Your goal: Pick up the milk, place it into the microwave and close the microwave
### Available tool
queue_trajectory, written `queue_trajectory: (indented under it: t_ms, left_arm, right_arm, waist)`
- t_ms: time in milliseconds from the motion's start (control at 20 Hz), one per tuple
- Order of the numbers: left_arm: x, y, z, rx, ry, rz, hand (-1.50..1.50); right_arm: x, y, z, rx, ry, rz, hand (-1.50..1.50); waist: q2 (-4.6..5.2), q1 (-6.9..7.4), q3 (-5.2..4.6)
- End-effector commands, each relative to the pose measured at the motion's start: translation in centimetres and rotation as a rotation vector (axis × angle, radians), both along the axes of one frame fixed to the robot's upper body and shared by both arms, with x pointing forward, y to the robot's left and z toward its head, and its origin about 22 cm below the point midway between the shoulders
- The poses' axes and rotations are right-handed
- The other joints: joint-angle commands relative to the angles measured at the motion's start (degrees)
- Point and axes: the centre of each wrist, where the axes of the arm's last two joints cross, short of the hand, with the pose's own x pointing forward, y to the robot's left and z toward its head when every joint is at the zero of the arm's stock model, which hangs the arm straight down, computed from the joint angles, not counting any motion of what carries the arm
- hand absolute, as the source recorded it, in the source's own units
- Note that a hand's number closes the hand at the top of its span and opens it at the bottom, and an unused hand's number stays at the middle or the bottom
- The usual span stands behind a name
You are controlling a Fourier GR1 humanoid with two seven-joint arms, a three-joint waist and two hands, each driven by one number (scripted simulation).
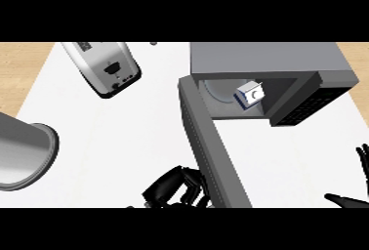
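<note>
White desk fills most of the head view, with pale wood showing at its upper corners. Grey microwave stands at the upper right, its cavity open toward the camera and a dark keypad panel on its right side. Its door is swung wide and runs as a long grey bar from the cavity's left edge down to the lower edge of the view. A metal pot lies half out of view at the left, and a silver toaster sits slantwise at the upper left.

The left hand is low in the middle, just beside the door's outer face, fingers curled with nothing in them. The right hand rests at the right edge, fingers straight and upward.

The milk, a small white and blue carton, is inside the cavity by the round turntable. It is seen nearly end-on, long axis apparently upright, its sides turned askew to the cavity walls.
</note>
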Motion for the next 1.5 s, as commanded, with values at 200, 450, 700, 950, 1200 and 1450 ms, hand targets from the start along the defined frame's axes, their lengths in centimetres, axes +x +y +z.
queue_trajectory:
  t_ms: [200,450,700,950,1200,1450]
  left_arm:
    - [-1.1,-4.6,-2.4,0.048,-0.036,-0.127,1.50]
    - [-1.1,-6.2,-1.3,-0.049,-0.076,-0.064,1.50]
    - [-0.4,-7.7,0.1,-0.078,-0.118,-0.017,-1.50]
    - [2.1,-8.7,2.4,-0.091,-0.154,0.052,1.50]
    - [3.8,-9.4,4.0,-0.100,-0.184,0.088,1.50]
    - [6.3,-10.0,6.1,-0.125,-0.291,0.151,1.50]
  right_arm:
    - [0.9,-1.5,2.3,0.056,-0.128,0.145,-1.50]
    - [2.8,0.5,3.2,0.070,-0.166,0.244,-1.50]
    - [4.6,2.1,3.8,0.081,-0.189,0.267,-1.50]
    - [5.3,2.4,5.3,0.079,-0.194,0.312,-1.50]
    - [7.3,3.6,6.9,0.067,-0.202,0.375,-1.50]
    - [8.3,3.5,8.7,0.058,-0.212,0.427,-1.50]
  waist:
    - [0.16,-1.32,-0.14]
    - [0.23,-3.27,-0.32]
    - [0.66,-4.82,-0.31]
    - [0.79,-7.51,-0.36]
    - [1.44,-9.66,-0.35]
    - [1.88,-11.70,-0.33]
